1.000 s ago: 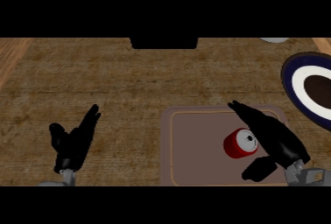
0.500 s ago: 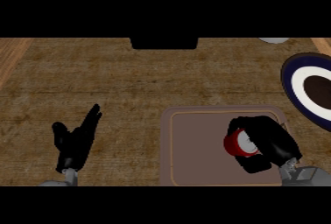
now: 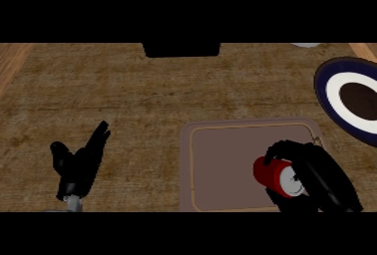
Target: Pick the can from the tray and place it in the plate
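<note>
We are at the grasp step: our right hand (image 3: pixel 316 174) curls its fingers round the red can (image 3: pixel 276 175), which it holds tilted over the near right of the tray (image 3: pixel 221 169). Our left hand (image 3: pixel 77 164) rests open on the desk (image 3: pixel 110 99), fingers up, at the near left. Next, we judge, comes a lift and a carry to the far right, onto the plate (image 3: pixel 331 94)

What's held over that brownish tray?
A red can is held tilted over the tray, its pale end showing. The right hand curls over it, hiding the can's far side. The rest of the tray shows bare floor.
</note>
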Tool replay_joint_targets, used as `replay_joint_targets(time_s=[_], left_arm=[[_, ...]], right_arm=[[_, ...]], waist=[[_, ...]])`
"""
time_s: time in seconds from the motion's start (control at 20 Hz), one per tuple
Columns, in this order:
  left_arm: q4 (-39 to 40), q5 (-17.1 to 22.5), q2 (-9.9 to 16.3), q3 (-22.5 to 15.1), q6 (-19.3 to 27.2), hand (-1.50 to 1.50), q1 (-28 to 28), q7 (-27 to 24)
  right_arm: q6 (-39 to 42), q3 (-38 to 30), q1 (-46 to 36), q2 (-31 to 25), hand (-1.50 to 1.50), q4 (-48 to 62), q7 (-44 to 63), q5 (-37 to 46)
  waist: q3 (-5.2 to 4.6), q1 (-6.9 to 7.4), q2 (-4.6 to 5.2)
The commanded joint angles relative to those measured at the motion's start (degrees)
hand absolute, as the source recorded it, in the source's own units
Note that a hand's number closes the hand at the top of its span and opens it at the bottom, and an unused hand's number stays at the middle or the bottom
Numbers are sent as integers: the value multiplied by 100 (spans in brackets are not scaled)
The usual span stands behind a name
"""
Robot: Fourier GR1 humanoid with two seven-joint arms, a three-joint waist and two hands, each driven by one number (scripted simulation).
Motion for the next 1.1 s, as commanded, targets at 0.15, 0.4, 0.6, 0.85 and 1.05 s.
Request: replay_joint_targets(time_s=[0.15,0.4,0.6,0.85,1.05], left_arm=[[-97,-57,-246,-112,217,0,367,48],[331,-78,-196,-9,77,0,78,-89],[95,74,-85,33,-146,0,-18,85],[485,-172,-341,-93,-21,0,20,-327],[232,-139,-189,-80,-145,0,82,-72]], right_arm=[[-1756,-618,1824,-34,150,-1425,-1571,-380],[-2348,-1350,2749,324,150,-1791,-2279,-1469],[-2330,-1936,2978,652,150,-1826,-2404,-2623],[-1853,-3293,2337,430,150,-997,-2520,-4238],[-1588,-3947,1605,341,150,-39,-2665,-5117]], waist=[[-17,-250,-17],[-25,-167,43],[-28,-44,50],[-33,67,77],[-32,139,77]])
